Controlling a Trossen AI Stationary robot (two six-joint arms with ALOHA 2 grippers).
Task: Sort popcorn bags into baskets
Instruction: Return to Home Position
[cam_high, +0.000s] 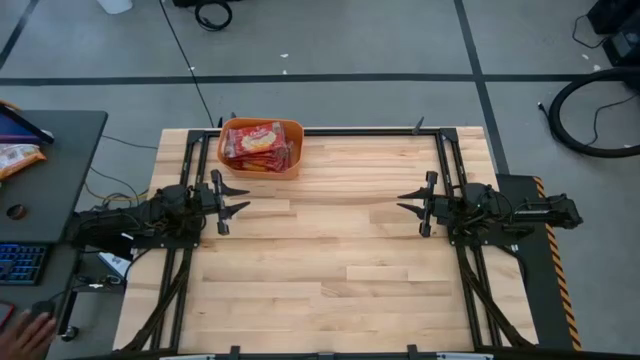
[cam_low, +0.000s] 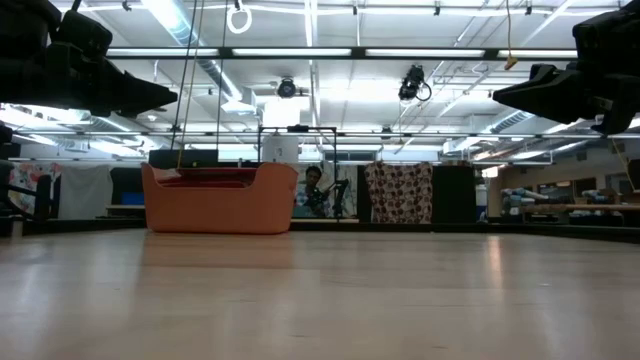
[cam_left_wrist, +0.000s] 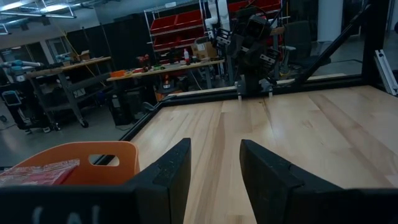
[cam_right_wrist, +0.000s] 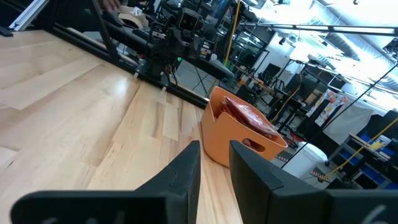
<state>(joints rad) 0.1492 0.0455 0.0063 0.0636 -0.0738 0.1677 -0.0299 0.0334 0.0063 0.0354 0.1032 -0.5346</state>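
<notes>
An orange plastic basket (cam_high: 262, 147) stands on the table near its far edge, left of the middle. Several red popcorn bags (cam_high: 256, 146) lie piled inside it. The basket also shows in the low view (cam_low: 220, 198), the left wrist view (cam_left_wrist: 81, 162) and the right wrist view (cam_right_wrist: 242, 134). My left gripper (cam_high: 243, 199) is open and empty above the table, just near-left of the basket, pointing right. My right gripper (cam_high: 402, 203) is open and empty at the table's right, pointing left. In the low view both grippers hang well above the table top.
Black frame rails (cam_high: 447, 170) run along the table's far edge and down both sides. A side table (cam_high: 50, 170) at the left holds an orange-and-white snack bag (cam_high: 18, 158). A person's hand (cam_high: 30, 330) shows at the lower left. Bare wood (cam_high: 330, 260) lies between the arms.
</notes>
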